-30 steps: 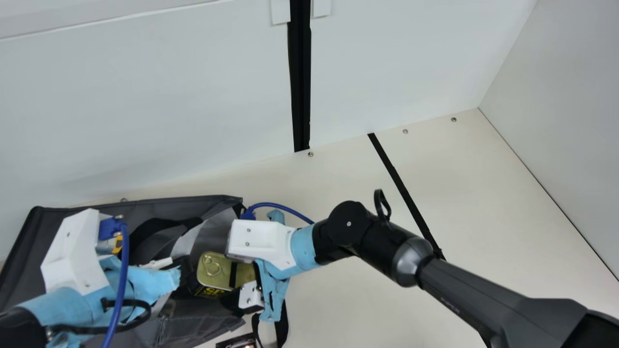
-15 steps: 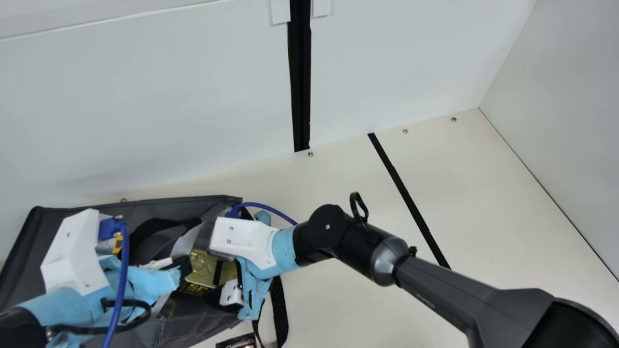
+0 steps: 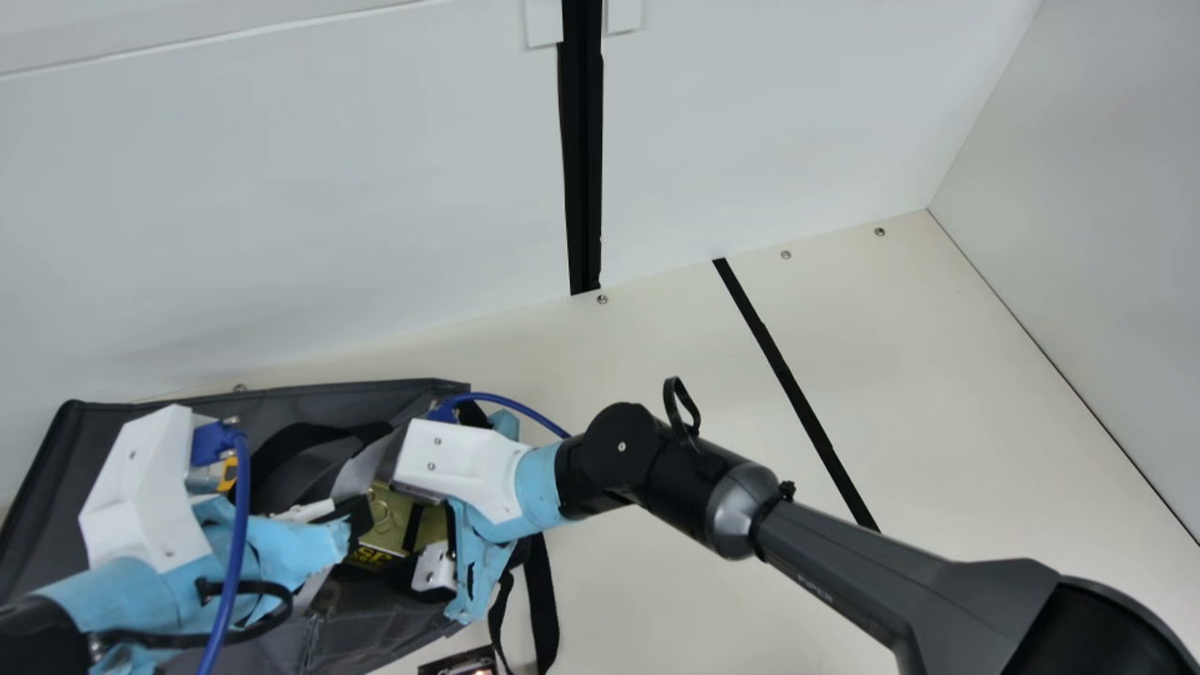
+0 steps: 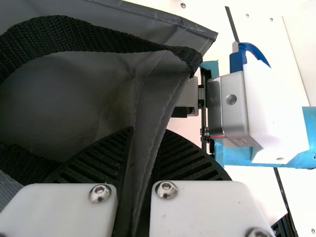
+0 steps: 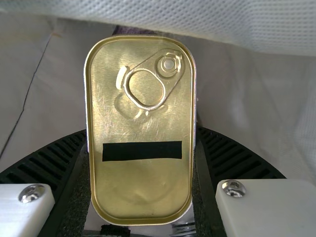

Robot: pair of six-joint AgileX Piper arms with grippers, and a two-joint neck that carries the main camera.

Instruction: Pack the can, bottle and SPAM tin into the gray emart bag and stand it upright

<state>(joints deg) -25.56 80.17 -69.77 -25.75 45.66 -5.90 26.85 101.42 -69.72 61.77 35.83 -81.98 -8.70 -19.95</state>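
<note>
Left gripper [image 4: 145, 148]: pinching an edge of the gray emart bag [image 4: 74, 98]; a slip could let the mouth sag into the tin's path.
SPAM tin [image 5: 143, 197]: inside right gripper [image 5: 140, 148], bag fabric close by; a corner may snag it, dragging the bag.
Right gripper: pinching the tin's sides. Right wrist view gives its whole top; main view has that part-covered.

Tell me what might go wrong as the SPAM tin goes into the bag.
The tin, held in the right gripper, may snag on the pale fabric close beside it. The left gripper pinches just an edge of the gray bag; if that slips, the opening could sag shut. The black strap looping by the opening might catch a gripper.
</note>
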